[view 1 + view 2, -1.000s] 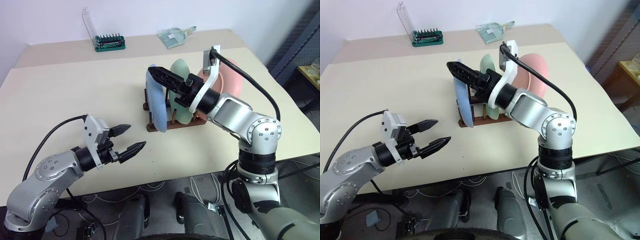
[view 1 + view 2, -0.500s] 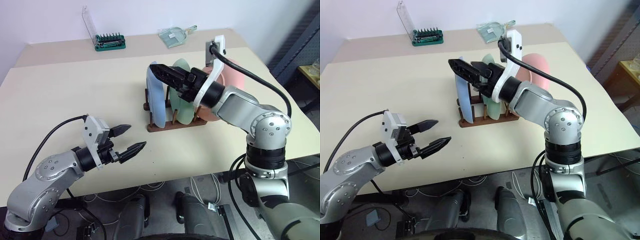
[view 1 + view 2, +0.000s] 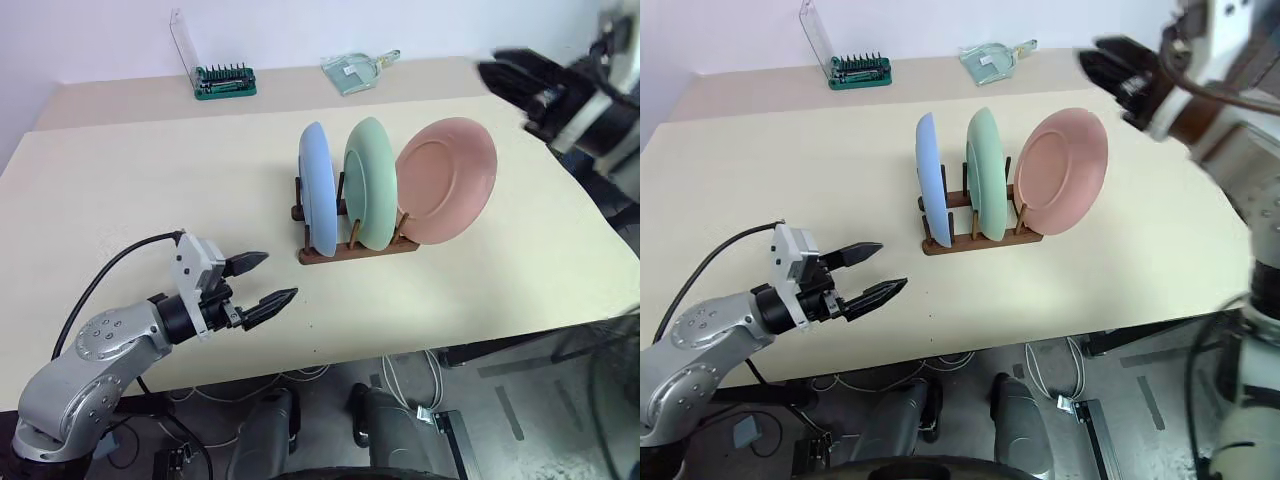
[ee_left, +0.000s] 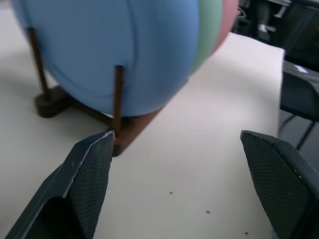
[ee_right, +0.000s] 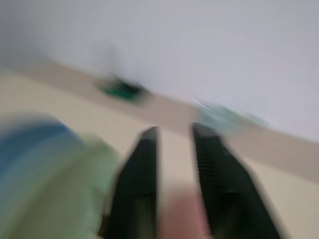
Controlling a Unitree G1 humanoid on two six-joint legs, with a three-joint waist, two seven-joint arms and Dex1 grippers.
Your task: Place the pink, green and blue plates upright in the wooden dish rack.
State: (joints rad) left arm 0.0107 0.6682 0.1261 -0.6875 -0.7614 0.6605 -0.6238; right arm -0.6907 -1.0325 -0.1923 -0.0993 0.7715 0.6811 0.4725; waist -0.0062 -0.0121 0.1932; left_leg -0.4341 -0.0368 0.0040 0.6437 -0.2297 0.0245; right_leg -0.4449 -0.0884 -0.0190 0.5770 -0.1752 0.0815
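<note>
Beige table: rack holds blue plate, green plate, pink plate upright. Left gripper at 7 o'clock, jaws wide, empty. Right gripper at 2 o'clock, fingers nearly together, empty.

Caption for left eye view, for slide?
Blue plate, green plate and pink plate upright in wooden dish rack.

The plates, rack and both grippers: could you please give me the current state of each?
Blue plate: upright in rack.
Green plate: upright in rack.
Pink plate: upright, tilted, at rack's end.
Wooden dish rack: holding all three plates.
Left gripper: open, empty.
Right gripper: shut, empty.
</note>
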